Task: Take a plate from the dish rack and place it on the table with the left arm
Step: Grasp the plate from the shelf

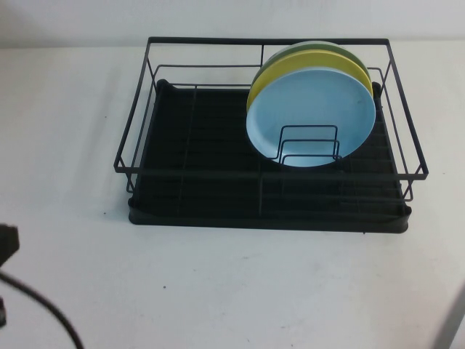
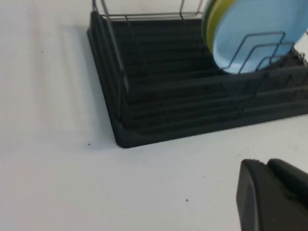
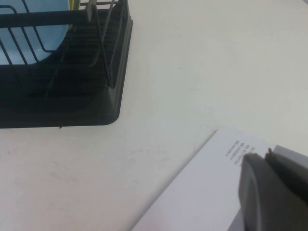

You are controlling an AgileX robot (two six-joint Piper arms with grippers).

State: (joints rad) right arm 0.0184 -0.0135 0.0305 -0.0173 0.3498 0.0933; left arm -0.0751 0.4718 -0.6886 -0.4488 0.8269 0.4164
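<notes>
The light blue plate (image 1: 312,109) stands upright at the front of a stack in the right half of the black wire dish rack (image 1: 269,214), held by wire dividers. It also shows in the left wrist view (image 2: 260,29) and the right wrist view (image 3: 29,29). My left gripper (image 2: 264,163) is shut and empty, high over the white table (image 1: 240,291), in front of the rack's near left corner (image 2: 125,139). Only a bit of the left arm (image 1: 6,243) and its cable show in the high view. My right gripper (image 3: 266,154) is shut and empty, off the rack's near right corner (image 3: 108,115).
A yellow plate (image 1: 290,69) and a green plate (image 1: 312,47) stand right behind the blue one. The rack's left half holds no dishes. A white printed sheet (image 3: 202,192) lies under the right gripper. A grey edge of the sheet shows at the bottom right.
</notes>
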